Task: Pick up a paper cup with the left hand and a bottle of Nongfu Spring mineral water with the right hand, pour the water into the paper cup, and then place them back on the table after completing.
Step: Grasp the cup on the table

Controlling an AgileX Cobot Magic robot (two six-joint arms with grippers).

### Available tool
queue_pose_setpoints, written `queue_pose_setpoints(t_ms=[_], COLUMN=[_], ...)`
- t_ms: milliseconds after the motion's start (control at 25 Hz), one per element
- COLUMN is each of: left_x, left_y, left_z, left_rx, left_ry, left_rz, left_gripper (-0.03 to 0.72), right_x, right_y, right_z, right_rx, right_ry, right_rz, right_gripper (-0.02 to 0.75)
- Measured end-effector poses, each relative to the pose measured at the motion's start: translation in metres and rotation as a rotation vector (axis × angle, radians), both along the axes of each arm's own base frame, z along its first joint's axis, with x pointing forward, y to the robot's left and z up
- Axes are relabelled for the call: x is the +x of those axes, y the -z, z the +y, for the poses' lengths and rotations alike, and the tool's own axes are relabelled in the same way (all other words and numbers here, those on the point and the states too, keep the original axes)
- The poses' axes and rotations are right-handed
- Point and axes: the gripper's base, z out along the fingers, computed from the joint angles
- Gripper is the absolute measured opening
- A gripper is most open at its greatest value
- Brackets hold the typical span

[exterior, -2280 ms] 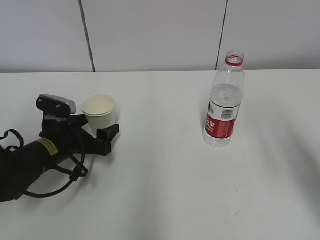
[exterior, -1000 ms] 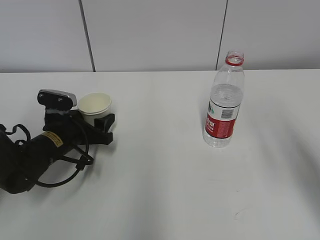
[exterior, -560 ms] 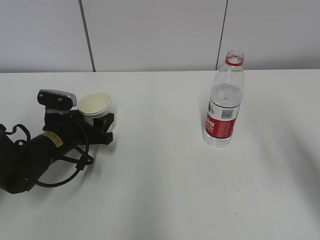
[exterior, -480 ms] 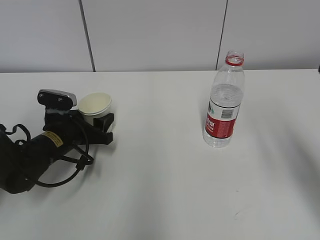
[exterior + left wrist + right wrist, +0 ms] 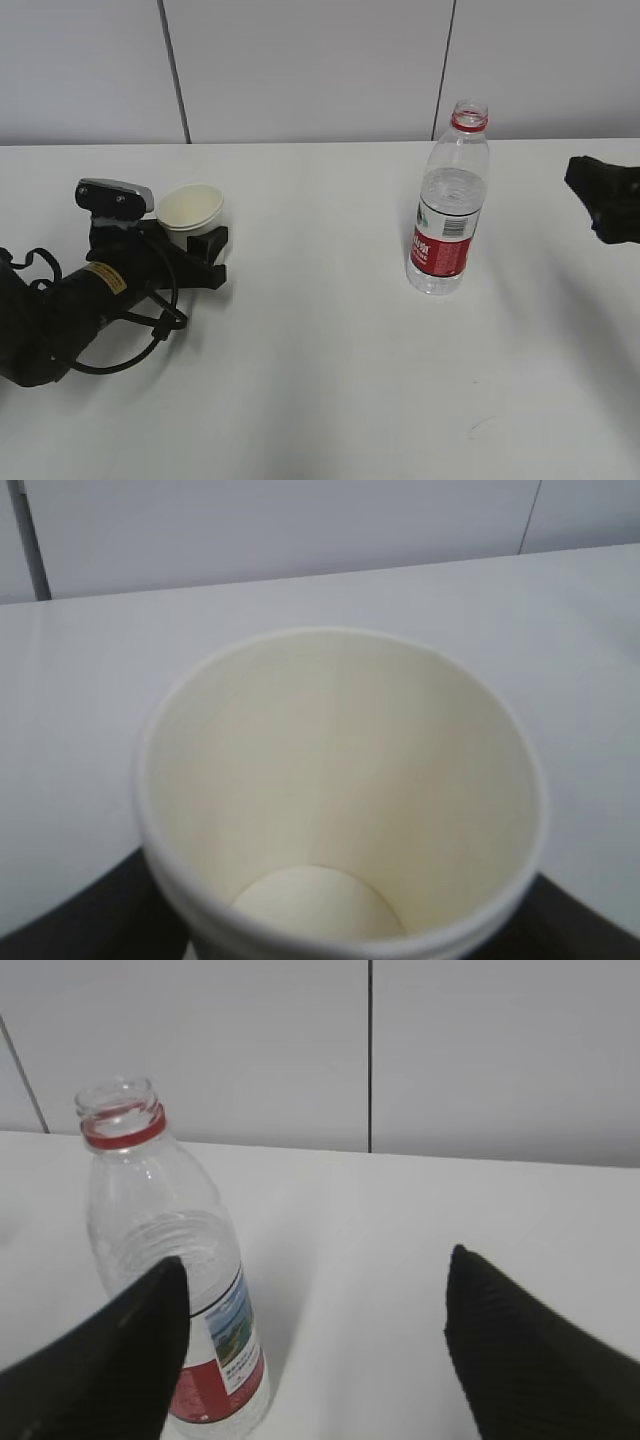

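Observation:
The white paper cup [image 5: 190, 207] stands on the table [image 5: 320, 380] at the left, empty inside in the left wrist view [image 5: 330, 780]. My left hand, with the yellow label, lies low on the table. Its gripper [image 5: 193, 233] is shut on the cup, with dark fingers [image 5: 60, 920] at both lower sides. The uncapped Nongfu Spring bottle [image 5: 448, 215], with a red label and clear water [image 5: 450, 200] up to its shoulder, stands right of centre. My right hand's gripper [image 5: 598, 200] is open and empty, to the right of the bottle. In the right wrist view the bottle [image 5: 165, 1250] stands beyond the left finger of this gripper [image 5: 315, 1350].
A pale grey panelled wall [image 5: 320, 60] runs behind the table's far edge. White tabletop lies between the cup and the bottle and in front of both.
My right gripper has come into view from the right edge. My left gripper closed on the cup about one second ago and has stayed still since. The bottle has not moved.

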Motion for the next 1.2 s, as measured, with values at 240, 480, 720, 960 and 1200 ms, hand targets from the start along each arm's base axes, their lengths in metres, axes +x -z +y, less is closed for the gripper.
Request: queue_pose_setpoints(t_ms=[240, 480, 720, 960, 1200], left_x=[-0.001, -0.002, -0.003, -0.003, -0.003], left_y=[0.000, 0.000, 0.000, 0.000, 0.000], left_z=[-0.002, -0.004, -0.005, -0.006, -0.006], left_rx=[0.007, 0.012, 0.015, 0.015, 0.017], left_ry=[0.031, 0.056, 0.070, 0.074, 0.080], left_rz=[-0.002, -0.005, -0.006, -0.006, -0.006], left_gripper=[0.445, 0.445, 0.445, 0.445, 0.445], right_x=[0.017, 0.033, 0.044, 0.057, 0.073], right_y=[0.028, 0.056, 0.084, 0.100, 0.103], right_z=[0.006, 0.013, 0.019, 0.025, 0.029], right_rx=[0.015, 0.045, 0.124, 0.144, 0.136], right_ry=[-0.052, -0.114, -0.167, -0.216, -0.256], right_rz=[0.046, 0.021, 0.020, 0.031, 0.013], right_gripper=[0.589, 0.589, 0.641, 0.672, 0.668])
